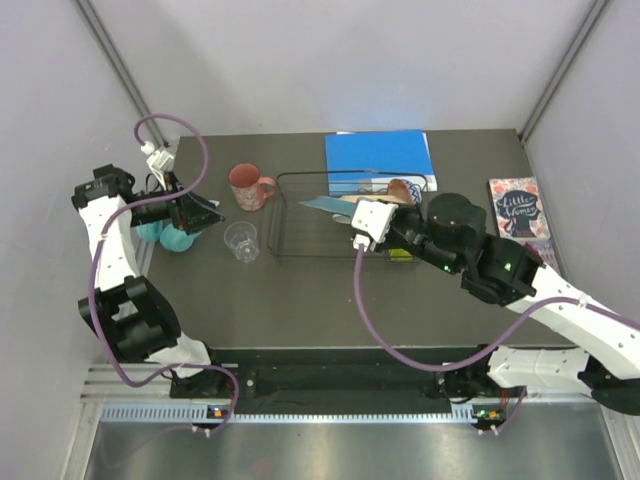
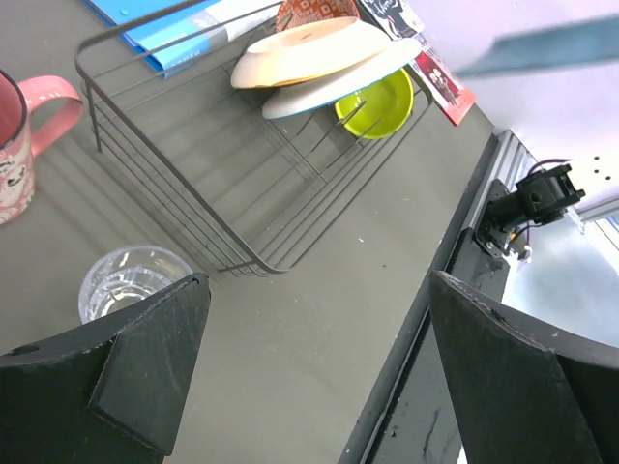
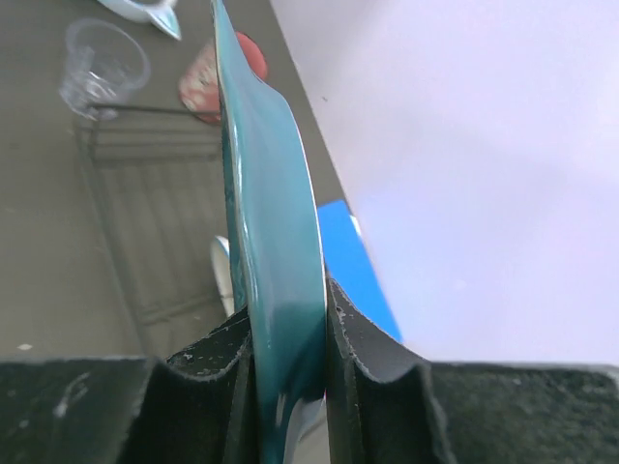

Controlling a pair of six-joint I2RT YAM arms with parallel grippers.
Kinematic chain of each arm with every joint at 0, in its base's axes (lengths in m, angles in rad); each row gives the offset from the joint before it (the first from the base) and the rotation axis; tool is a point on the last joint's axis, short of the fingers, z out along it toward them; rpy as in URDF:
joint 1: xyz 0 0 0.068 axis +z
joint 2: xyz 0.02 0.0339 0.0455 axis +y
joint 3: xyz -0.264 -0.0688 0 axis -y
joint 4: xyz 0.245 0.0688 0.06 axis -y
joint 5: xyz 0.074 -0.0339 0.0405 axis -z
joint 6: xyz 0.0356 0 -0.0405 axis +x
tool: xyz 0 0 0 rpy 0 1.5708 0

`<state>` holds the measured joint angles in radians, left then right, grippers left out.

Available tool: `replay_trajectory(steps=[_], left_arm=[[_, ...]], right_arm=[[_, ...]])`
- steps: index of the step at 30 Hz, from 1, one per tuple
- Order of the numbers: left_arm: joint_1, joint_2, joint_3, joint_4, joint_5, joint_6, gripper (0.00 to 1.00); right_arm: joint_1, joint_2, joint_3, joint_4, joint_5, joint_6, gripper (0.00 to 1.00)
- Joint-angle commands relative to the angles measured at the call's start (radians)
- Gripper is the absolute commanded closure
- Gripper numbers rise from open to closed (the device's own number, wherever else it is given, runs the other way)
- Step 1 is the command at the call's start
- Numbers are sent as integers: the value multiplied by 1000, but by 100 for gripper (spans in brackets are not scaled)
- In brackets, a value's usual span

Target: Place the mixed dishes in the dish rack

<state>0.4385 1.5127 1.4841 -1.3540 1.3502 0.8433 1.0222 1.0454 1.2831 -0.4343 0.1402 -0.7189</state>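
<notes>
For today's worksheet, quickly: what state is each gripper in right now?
Left gripper: open, holding nothing.
Right gripper: closed on the teal plate.

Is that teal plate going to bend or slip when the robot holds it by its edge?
Probably no bending: the teal plate sticks straight out from the right pincer without sagging, so it looks stiff. It may be slippery, since its surface is shiny and only the rim is pinched. It looks glazed, so a drop might chip it.
</notes>
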Motion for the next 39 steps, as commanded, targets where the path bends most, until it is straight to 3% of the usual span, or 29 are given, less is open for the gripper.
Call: replay_trajectory(steps=[1, 11, 20, 39], left_arm=[[9, -8, -15, -152, 64, 42, 1], [23, -3, -84, -152, 70, 86, 1], [29, 21, -82, -154, 78, 103, 1], [45, 87, -71, -152, 99, 129, 1]], right_arm=[[39, 4, 6, 120, 145, -146, 100], [99, 25, -42, 43, 219, -178, 100], [92, 64, -123, 103, 219, -238, 100], [-34, 107, -244, 261, 176, -340, 100]])
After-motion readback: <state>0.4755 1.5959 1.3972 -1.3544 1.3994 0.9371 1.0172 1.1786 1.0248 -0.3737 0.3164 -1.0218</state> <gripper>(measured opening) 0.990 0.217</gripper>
